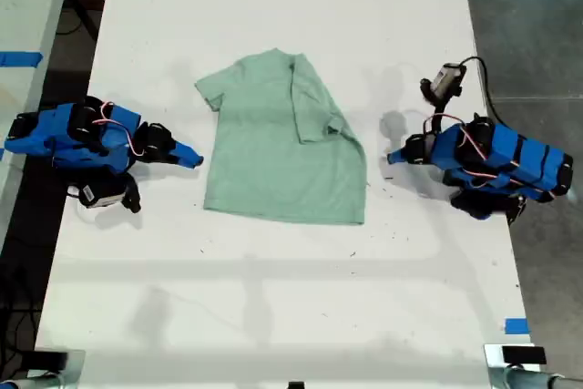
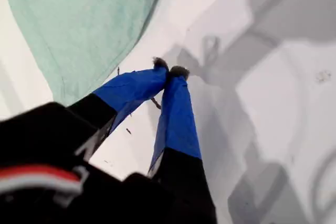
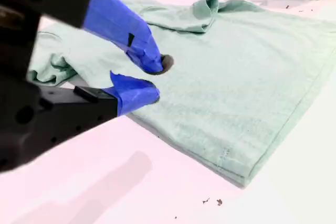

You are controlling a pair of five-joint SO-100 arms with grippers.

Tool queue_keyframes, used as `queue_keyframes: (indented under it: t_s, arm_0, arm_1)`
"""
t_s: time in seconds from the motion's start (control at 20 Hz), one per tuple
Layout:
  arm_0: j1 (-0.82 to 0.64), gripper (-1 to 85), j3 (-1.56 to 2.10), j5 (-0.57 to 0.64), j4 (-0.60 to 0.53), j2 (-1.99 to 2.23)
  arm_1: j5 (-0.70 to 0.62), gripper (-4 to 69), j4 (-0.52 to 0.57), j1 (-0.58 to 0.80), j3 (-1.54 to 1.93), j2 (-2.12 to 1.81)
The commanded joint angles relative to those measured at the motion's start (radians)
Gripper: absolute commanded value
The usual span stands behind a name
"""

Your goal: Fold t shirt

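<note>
The pale mint-green t shirt (image 1: 273, 152) lies flat in the middle of the white table, neck towards the far edge. One sleeve is folded in over its body on the exterior view's right. My second gripper (image 1: 193, 160) rests at the shirt's edge on the exterior view's left. In the second wrist view it (image 3: 156, 78) is open over the cloth (image 3: 236, 77), with nothing between its fingers. My first gripper (image 1: 393, 157) sits on the exterior view's right, a short gap from the shirt. Its tips (image 2: 169, 70) are shut and empty over bare table, with the shirt (image 2: 79, 19) beyond.
The white table (image 1: 273, 298) runs the length of the exterior view, with dark floor past both long edges. Blue tape marks (image 1: 516, 325) sit near its edge. A black cable and small camera (image 1: 446, 79) rise behind the first arm. Small dark specks dot the tabletop.
</note>
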State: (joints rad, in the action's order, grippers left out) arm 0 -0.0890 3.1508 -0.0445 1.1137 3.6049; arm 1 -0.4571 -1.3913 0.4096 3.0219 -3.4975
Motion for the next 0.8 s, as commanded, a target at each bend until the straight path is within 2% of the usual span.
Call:
queue_keyframes:
  t_s: [0.0, 0.75]
  arm_0:
    - [0.011, 5.2, -0.006, -0.012, 0.002, 0.000]
    - [0.011, 5.2, -0.006, -0.012, 0.002, 0.000]
  arm_1:
    - [0.043, 1.2, -0.011, -0.005, 0.018, -0.012]
    - [0.037, 1.2, -0.008, -0.015, 0.018, -0.012]
